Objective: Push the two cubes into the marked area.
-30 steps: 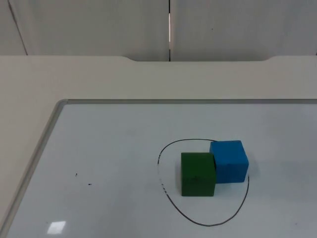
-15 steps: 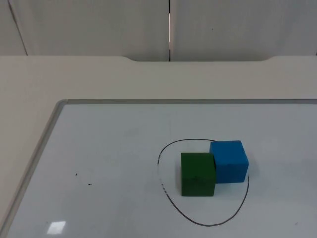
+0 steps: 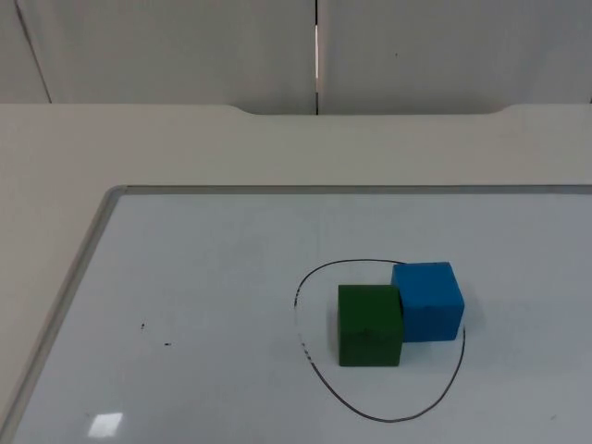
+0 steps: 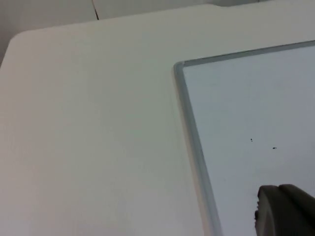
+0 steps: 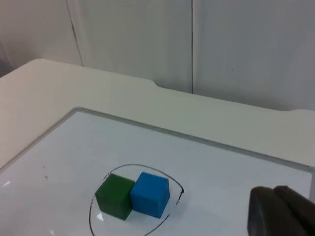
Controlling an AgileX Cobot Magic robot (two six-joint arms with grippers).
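While I watch the top view, both cubes sit side by side within the drawn ring.
Green cube (image 3: pixel 369 325): on the whiteboard, inside the black outline, touching the blue cube along one side; I also see it from the right wrist (image 5: pixel 114 196).
Blue cube (image 3: pixel 428 301): just beside the green one, on its partition side and to the right; its far right edge sits at or on the line, and I cannot tell whether it crosses it. From the right wrist (image 5: pixel 150 193) it looks inside the ring.
Marked area (image 3: pixel 328 392): a thin black oval drawn on the board, near the board's middle, enclosing both cubes; I see its line from the right wrist too (image 5: pixel 91 218).
Whiteboard (image 3: pixel 185 277): lies flat on the desk, grey frame along its left and far edges; two tiny dark specks on its left part.
Desk (image 3: pixel 185 148): pale surface running to the grey partition wall (image 3: pixel 185 46).
Left jaws (image 4: pixel 283 211): a dark fingertip over the board's left part near the frame, well apart from the cubes; I cannot tell how far open they stand.
Right jaws (image 5: pixel 278 211): a dark fingertip above the board, well apart from the cubes; opening not readable either, nothing seen held.
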